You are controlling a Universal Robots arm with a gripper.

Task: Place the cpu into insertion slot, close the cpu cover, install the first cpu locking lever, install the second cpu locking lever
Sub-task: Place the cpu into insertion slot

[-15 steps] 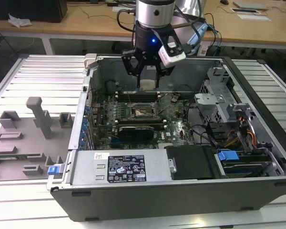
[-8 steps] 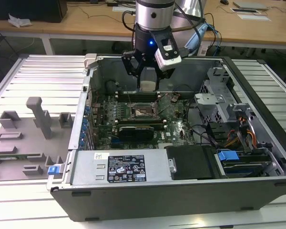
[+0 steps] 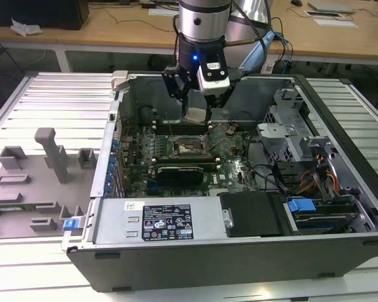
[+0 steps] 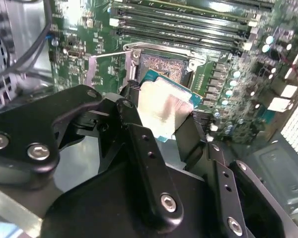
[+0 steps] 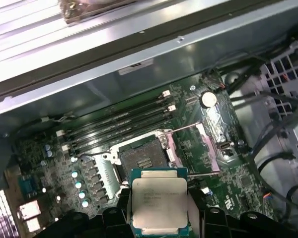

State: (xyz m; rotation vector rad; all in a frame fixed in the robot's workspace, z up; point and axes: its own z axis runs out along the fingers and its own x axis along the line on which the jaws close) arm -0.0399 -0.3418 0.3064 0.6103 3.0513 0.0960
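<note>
End effector (image 4: 161, 115) clamping cpu (image 5: 159, 201), above insertion slot (image 5: 141, 159)

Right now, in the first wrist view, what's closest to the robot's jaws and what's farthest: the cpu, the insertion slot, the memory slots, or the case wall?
1. cpu: held between the jaws.
2. insertion slot: on the green board, just beyond the cpu.
3. memory slots: long black rows past the slot.
4. case wall: grey metal, behind the memory slots.
</note>
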